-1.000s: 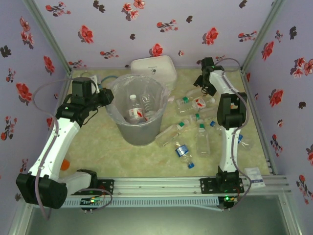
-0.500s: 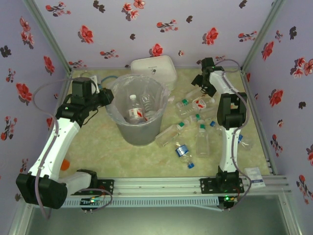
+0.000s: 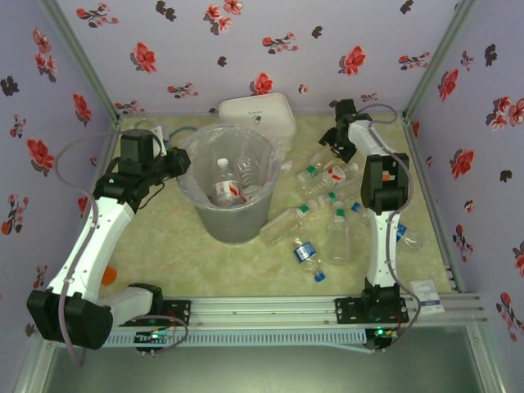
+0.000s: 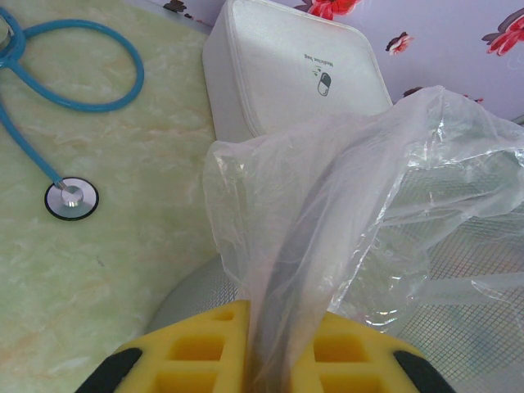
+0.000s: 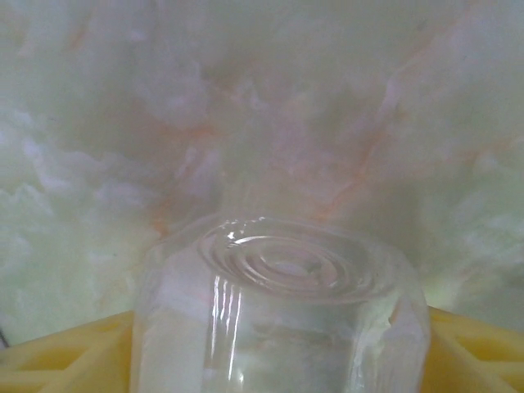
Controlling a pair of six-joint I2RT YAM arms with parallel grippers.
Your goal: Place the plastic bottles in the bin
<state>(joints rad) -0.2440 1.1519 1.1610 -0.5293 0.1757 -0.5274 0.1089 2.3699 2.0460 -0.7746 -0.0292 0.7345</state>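
Note:
The grey bin (image 3: pixel 232 223), lined with a clear bag (image 4: pixel 344 188), stands left of centre with two plastic bottles (image 3: pixel 226 187) inside. My left gripper (image 3: pixel 175 160) is at its left rim, its yellow fingers (image 4: pixel 196 348) shut on the bag and rim. Several more bottles (image 3: pixel 288 219) lie on the table right of the bin. My right gripper (image 3: pixel 336 141) is low at the far right. In the right wrist view a clear bottle (image 5: pixel 282 319) fills the gap between its fingers, base outward.
A white rounded-square container (image 3: pixel 258 117) sits behind the bin. A blue stethoscope (image 4: pixel 74 82) lies at the far left. An orange object (image 3: pixel 109 276) lies beside the left arm and a small packet (image 3: pixel 426 295) at the near right edge.
The right gripper has shifted slightly left and lower at the far right of the table, onto a bottle. The left arm and the bin have not moved.

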